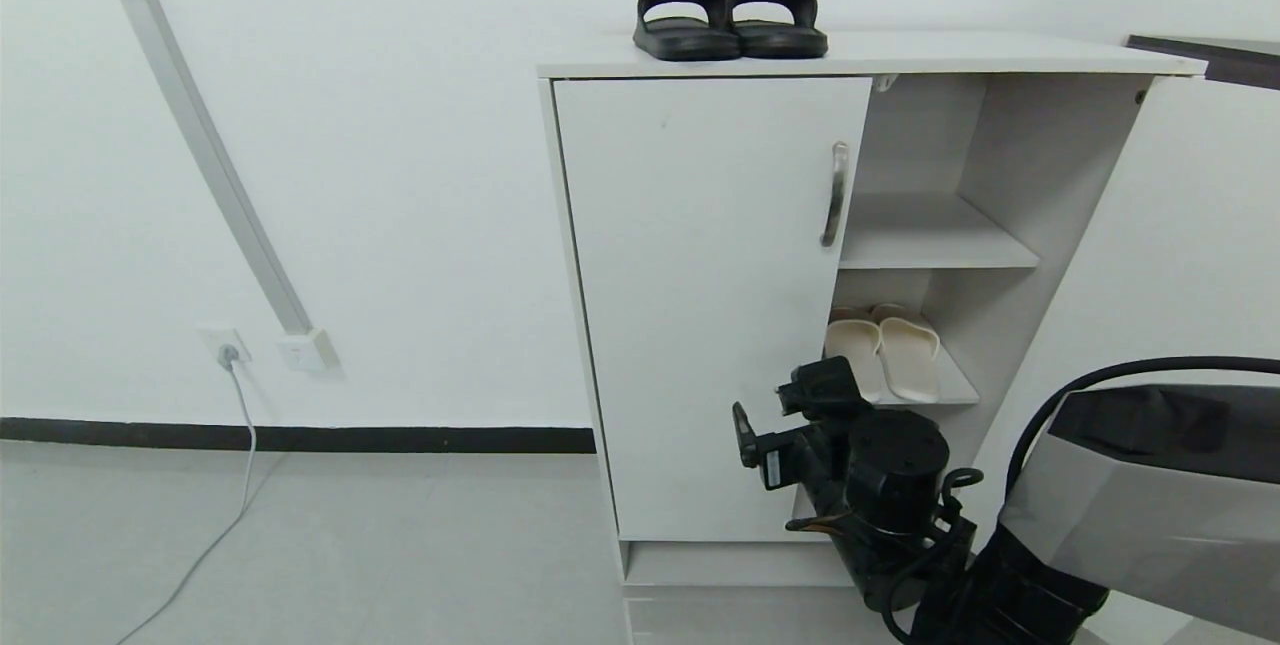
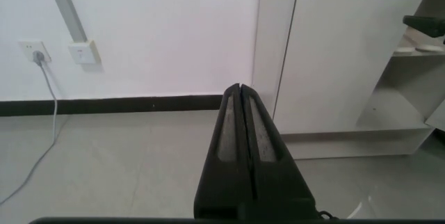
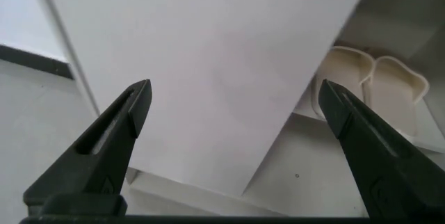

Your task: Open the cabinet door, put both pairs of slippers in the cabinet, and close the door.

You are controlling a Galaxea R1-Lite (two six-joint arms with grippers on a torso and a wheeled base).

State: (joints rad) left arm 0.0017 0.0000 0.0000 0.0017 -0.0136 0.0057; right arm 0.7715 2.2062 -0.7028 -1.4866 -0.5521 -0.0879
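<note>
White laminate cabinet (image 1: 1000,53): stands right of centre in the head view. Its right door (image 1: 1180,255) is swung open at the right edge, and its left door (image 1: 700,305) is shut.
Cream foam slippers (image 1: 890,355): side by side on the lower shelf (image 1: 955,390), lower middle of the frame. I judge this pair is done.
Black rubber slide slippers (image 1: 730,20): touching each other on the cabinet top, upper middle of the frame, not yet inside.
Right gripper (image 1: 785,410): low, just before the shut door's free edge and near the cream pair. My fingers (image 3: 132,109) are spread wide and hold nothing.
Left gripper (image 2: 240,92): my fingers are pressed together, with nothing between them.
Step in hand: I believe it is fetching the black pair.
How to do it well: lift clear of the shelf first. Pinch both straps where they meet and keep the soles level. Aim for the bare middle shelf (image 1: 930,240).
Risk: knocking the open door, or dropping one slipper.
</note>
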